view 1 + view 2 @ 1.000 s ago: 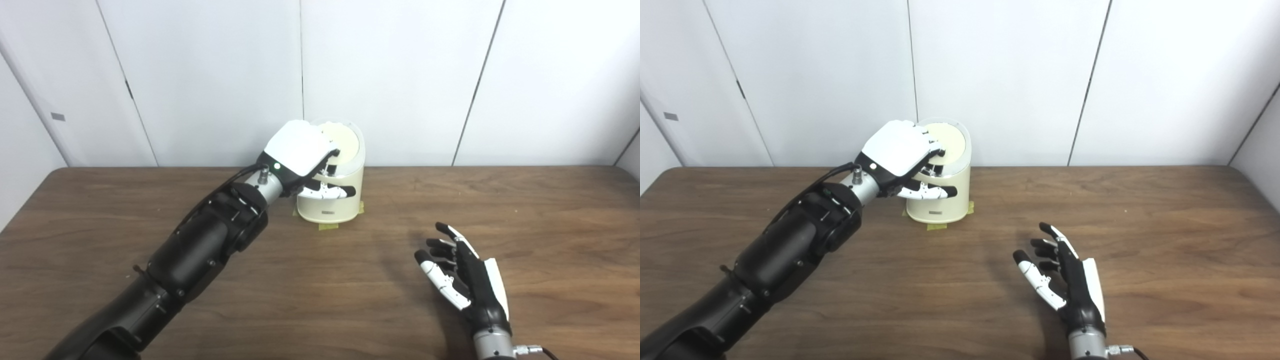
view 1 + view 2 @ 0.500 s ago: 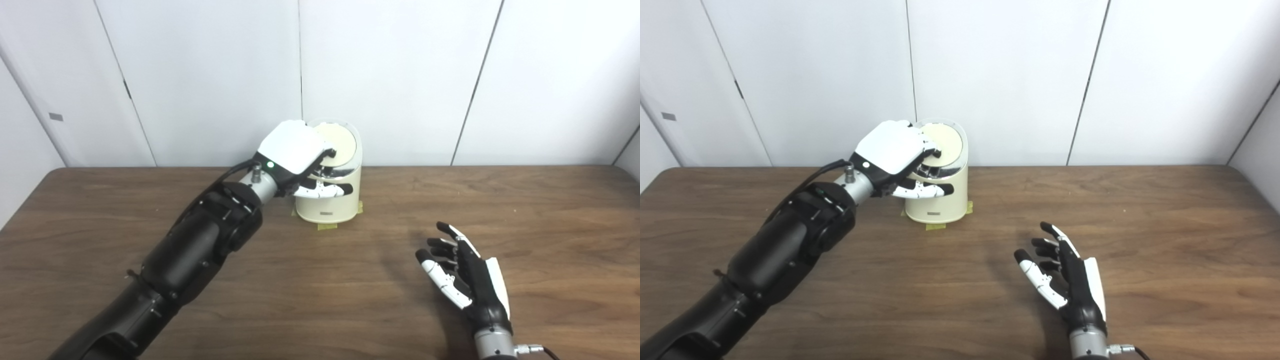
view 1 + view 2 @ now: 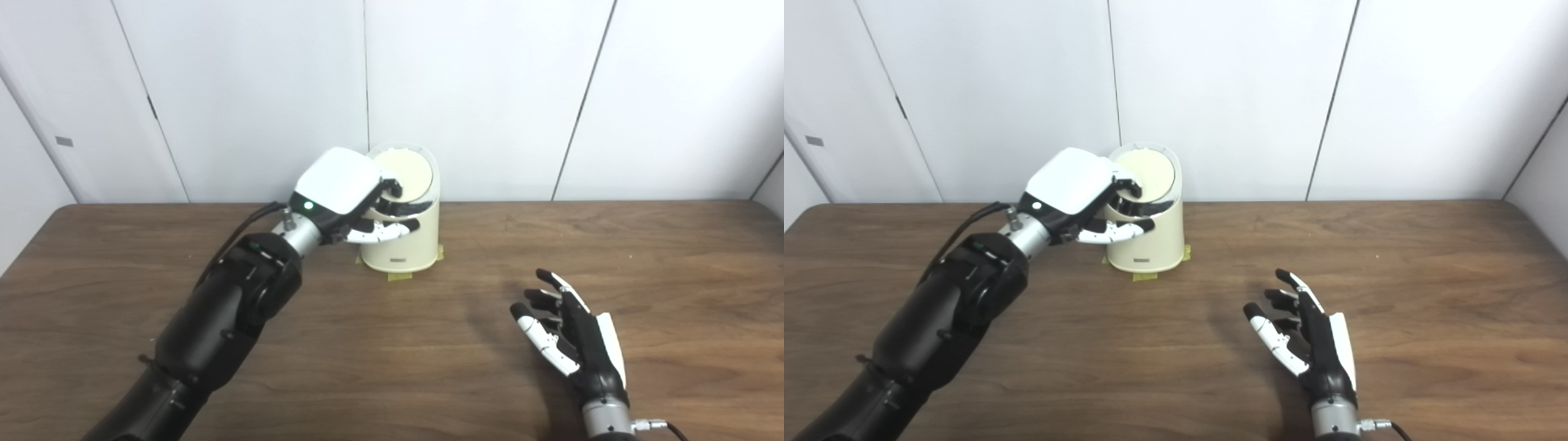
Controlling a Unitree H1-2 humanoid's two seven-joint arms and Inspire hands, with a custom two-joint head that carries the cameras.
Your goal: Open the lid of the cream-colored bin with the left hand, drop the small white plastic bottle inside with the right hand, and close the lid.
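The cream-colored bin (image 3: 401, 245) stands at the back of the table by the wall. Its round lid (image 3: 409, 174) is closed, and a dark strip shows at its front. My left hand (image 3: 340, 187) is at the lid's left edge, fingers curled onto the rim and thumb stretched across the bin's front below the dark strip. My right hand (image 3: 572, 343) rests low over the table at the front right, fingers spread, holding nothing. No small white bottle shows in either view.
Yellow tape (image 3: 401, 277) marks the bin's base on the brown wooden table (image 3: 429, 367). White wall panels (image 3: 490, 92) stand close behind the bin. My left forearm (image 3: 233, 306) crosses the table's left half.
My left hand and arm have drawn to the left, still on the lid's edge, uncovering more of the closed lid. The right hand has barely moved. The camera view shifted slightly.
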